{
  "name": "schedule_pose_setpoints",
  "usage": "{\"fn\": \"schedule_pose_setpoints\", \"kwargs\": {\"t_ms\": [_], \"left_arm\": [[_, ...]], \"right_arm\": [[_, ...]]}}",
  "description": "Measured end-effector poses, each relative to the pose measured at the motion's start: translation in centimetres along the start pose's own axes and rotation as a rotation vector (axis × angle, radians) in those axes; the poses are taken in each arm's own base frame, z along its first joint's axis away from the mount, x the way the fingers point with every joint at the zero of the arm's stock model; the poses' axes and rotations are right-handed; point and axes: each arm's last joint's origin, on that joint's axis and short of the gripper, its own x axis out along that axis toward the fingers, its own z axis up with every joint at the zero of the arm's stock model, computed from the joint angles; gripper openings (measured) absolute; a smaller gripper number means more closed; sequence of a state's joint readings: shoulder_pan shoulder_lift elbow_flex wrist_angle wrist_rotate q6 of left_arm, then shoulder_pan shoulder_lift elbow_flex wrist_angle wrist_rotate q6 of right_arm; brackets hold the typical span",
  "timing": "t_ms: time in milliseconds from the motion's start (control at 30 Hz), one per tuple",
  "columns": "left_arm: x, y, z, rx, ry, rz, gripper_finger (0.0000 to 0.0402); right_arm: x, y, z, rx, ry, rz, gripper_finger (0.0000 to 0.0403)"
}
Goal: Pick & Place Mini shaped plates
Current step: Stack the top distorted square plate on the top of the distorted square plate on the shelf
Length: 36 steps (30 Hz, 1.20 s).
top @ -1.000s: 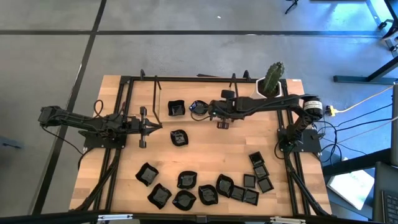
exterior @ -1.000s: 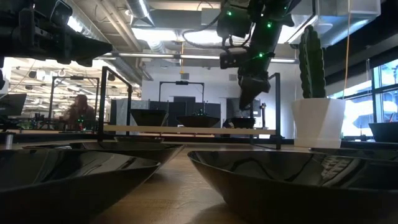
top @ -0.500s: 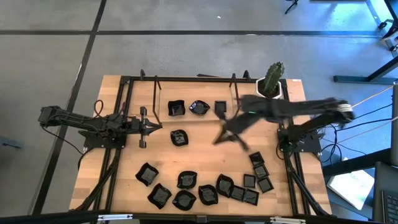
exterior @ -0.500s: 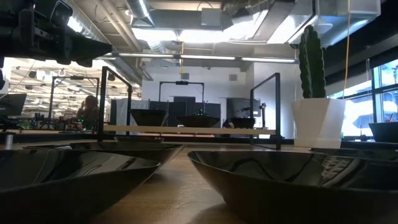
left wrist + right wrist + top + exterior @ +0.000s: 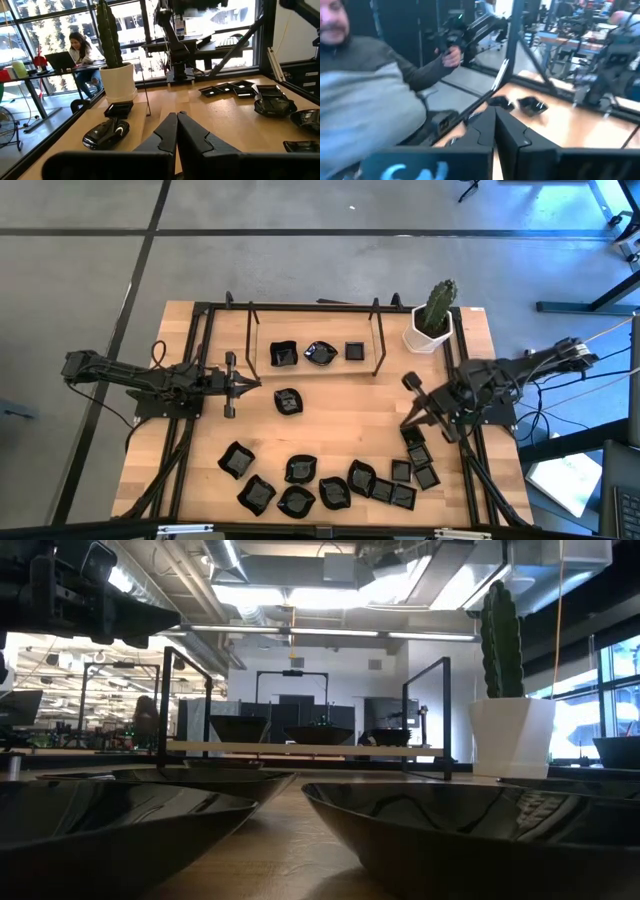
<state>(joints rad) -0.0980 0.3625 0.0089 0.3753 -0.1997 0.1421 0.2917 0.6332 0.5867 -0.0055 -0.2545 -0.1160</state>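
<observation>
A: Stock, near edge: tiny glossy black dishes (image 5: 330, 480) clustered loose on the wooden counter (image 5: 330, 420), awaiting pickup.

B: Right claw (image 5: 411, 402)?

A: Clenched, empty, high above the nearest square dishes (image 5: 415, 448).

B: Left claw (image 5: 250, 383)?

A: Clenched, idle.

B: Far side?

A: Three dishes shelved on the rack (image 5: 314, 353); judged delivered.

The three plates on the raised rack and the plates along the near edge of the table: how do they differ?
The rack plates stand in one straight, spaced row on the raised rack; the near-edge plates lie on the table in a loose band, many touching or overlapping. The rack holds three; the near-edge group has many more. Both groups are small glossy black dishes of mixed shapes, some square, some wavy-rimmed.
</observation>
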Motion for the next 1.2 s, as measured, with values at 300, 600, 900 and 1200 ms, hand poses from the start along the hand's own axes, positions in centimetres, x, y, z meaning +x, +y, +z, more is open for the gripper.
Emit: {"fn": "schedule_pose_setpoints", "kwargs": {"t_ms": [300,600,900,1200], "left_arm": [[0.0,0.0,0.0,0.001,0.001,0.000,0.0006],[0.0,-0.1,-0.4,-0.028,0.043,-0.005,0.0007],[0.3,-0.1,2.7,-0.223,-0.020,-0.088,0.0003],[2.3,-3.9,8.4,-0.123,0.341,-0.224,0.0002]], "right_arm": [[-0.9,1.1,-7.3,-0.085,-0.072,-0.100,0.0006],[-1.1,1.3,-8.6,-0.060,-0.060,-0.105,0.0004],[-1.1,1.3,-8.9,-0.055,-0.053,-0.117,0.0013],[-1.1,1.2,-8.9,-0.039,-0.046,-0.145,0.0012]]}}
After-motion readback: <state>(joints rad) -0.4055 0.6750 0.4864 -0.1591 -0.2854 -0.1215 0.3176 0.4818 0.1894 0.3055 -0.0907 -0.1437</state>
